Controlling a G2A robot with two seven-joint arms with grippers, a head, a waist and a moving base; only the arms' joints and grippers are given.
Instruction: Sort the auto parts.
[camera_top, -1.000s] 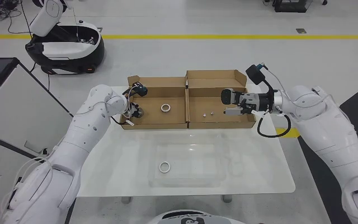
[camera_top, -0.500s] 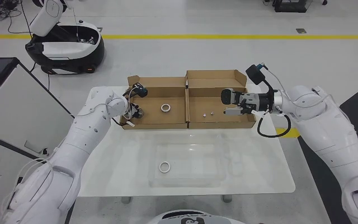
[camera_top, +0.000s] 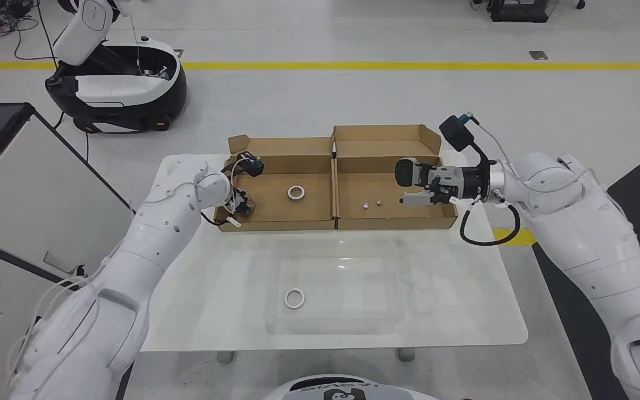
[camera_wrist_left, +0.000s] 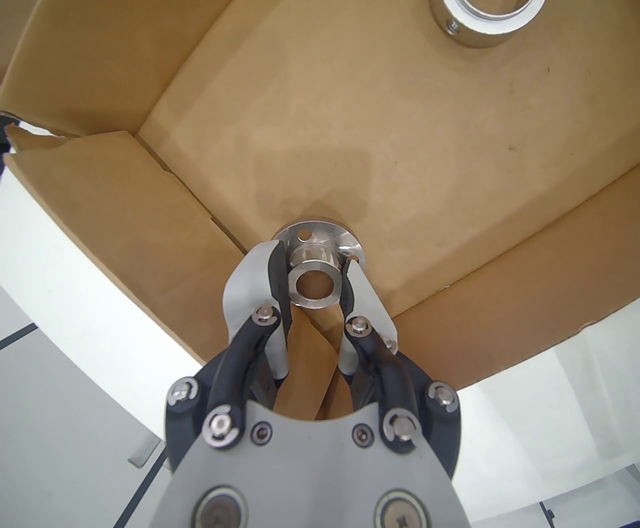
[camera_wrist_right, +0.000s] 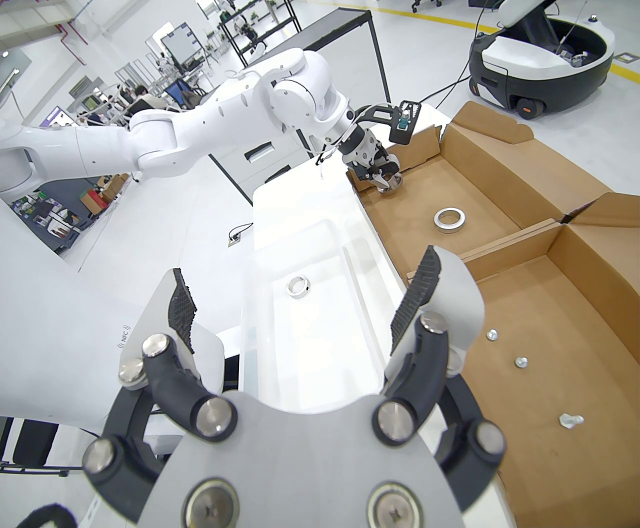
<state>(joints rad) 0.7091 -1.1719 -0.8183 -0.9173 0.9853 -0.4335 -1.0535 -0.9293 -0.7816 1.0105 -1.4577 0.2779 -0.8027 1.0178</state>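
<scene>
You have left box (camera_top: 280, 224) under left gripper (camera_wrist_left: 311, 272) | its jaws clamp flanged hub (camera_wrist_left: 325, 235) between them | right gripper (camera_wrist_right: 304, 262) jaws spread wide | ring (camera_wrist_left: 482, 25) well beyond left jaws | screws (camera_wrist_right: 505, 347) beside right jaws

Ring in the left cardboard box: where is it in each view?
Top view: ring mid-floor of the left box, apart from the left pincer.
Left wrist view: ring partly cut off at the frame edge, beyond the pincer.
Right wrist view: ring on the same floor, apart from the pincer.
Shared landmark: left pincer, shut on a flanged part.
</scene>
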